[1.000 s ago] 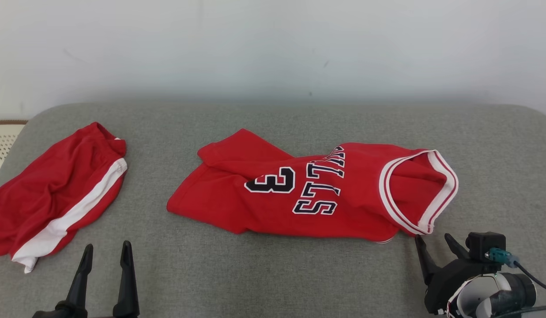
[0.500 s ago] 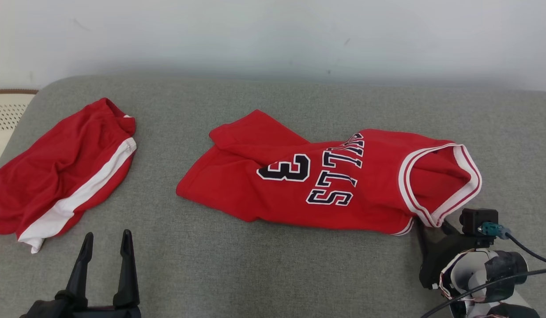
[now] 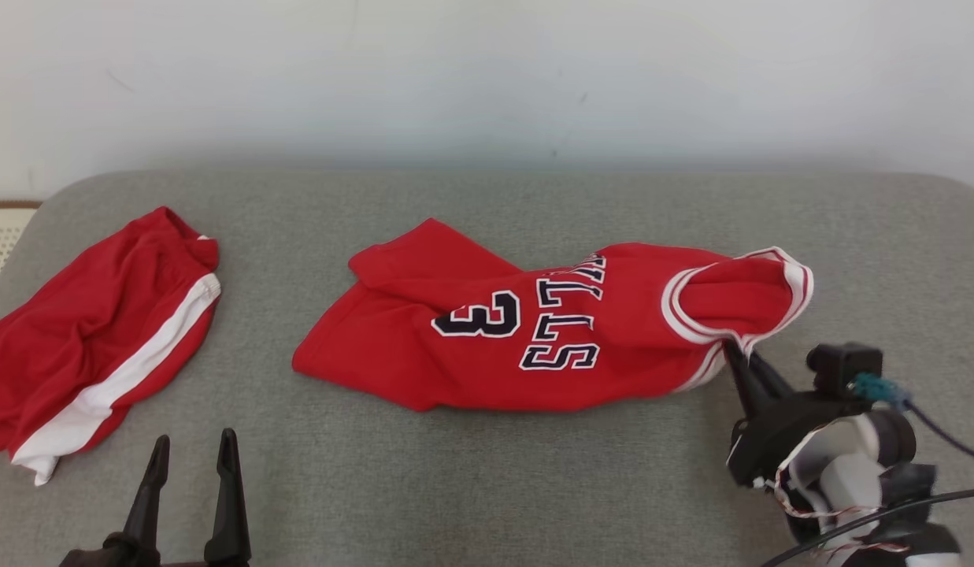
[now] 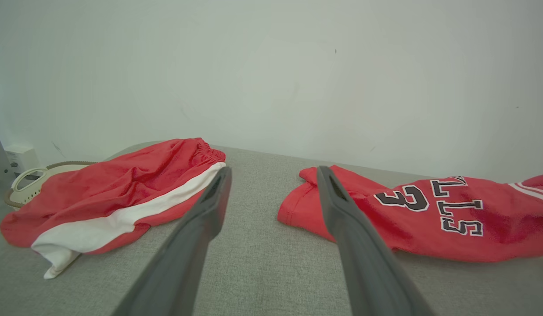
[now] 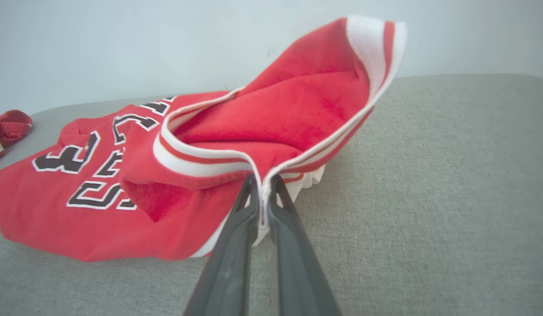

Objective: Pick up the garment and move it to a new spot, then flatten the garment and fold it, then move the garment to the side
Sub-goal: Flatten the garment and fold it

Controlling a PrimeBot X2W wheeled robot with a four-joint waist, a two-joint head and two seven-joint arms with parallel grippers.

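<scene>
A red jersey (image 3: pixel 534 339) with a black "3" and lettering lies crumpled across the middle of the grey cushion (image 3: pixel 487 472). Its white-trimmed armhole end (image 3: pixel 738 299) is lifted off the surface at the right. My right gripper (image 3: pixel 738 354) is shut on that trim, and in the right wrist view the white edge is pinched between the fingers (image 5: pixel 262 188) with the jersey (image 5: pixel 271 114) rising from them. My left gripper (image 3: pixel 191 453) stands open at the lower left above bare cushion, with the jersey's hem (image 4: pixel 297 206) ahead to its right.
Red shorts (image 3: pixel 93 339) with a white side stripe lie at the left of the cushion, also in the left wrist view as shorts (image 4: pixel 109 193). A cream perforated basket (image 3: pixel 2 236) sits past the left edge. A pale wall (image 3: pixel 487 79) stands behind.
My right gripper moved up to the jersey's armhole trim, shut on it and raised that end. The head camera shifted between frames. The left gripper stayed open.
</scene>
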